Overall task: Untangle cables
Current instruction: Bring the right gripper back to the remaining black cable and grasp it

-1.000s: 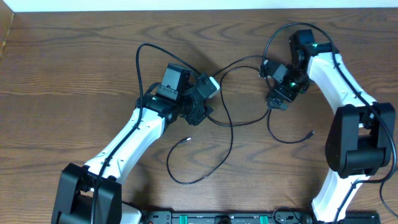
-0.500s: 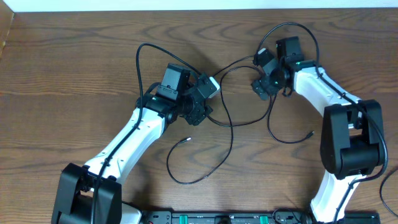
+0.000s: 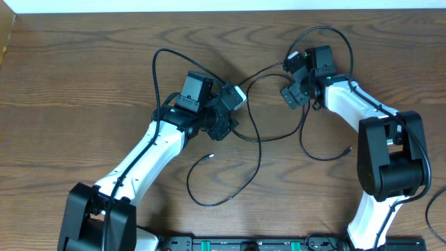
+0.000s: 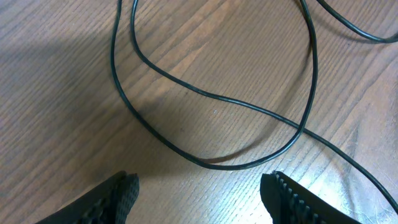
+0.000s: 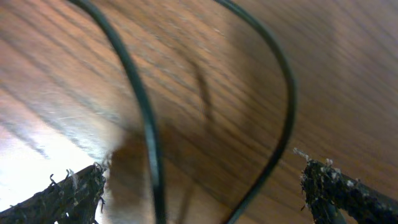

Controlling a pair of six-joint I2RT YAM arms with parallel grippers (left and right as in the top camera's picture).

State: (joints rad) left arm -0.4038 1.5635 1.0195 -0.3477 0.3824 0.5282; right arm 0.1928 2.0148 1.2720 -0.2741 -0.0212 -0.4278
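Overhead, the black cables (image 3: pixel 259 146) are seen looped across the middle of the table (image 3: pixel 83 84), trailing toward 6 o'clock. The left gripper (image 4: pixel 202 196) is spread above one loop, with nothing pinched. At 2 o'clock from it, the right gripper (image 5: pixel 205 186) is spread wide, with two strands seen between its fingers, ungripped.

Grained wood table (image 3: pixel 70 104) with faint sheen — cables (image 4: pixel 227 99) smooth, semi-glossy black.

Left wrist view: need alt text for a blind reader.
Thin black cables loop and cross on a wooden table. At the bottom edge, the left end effector stands open well above it, gripping nothing.
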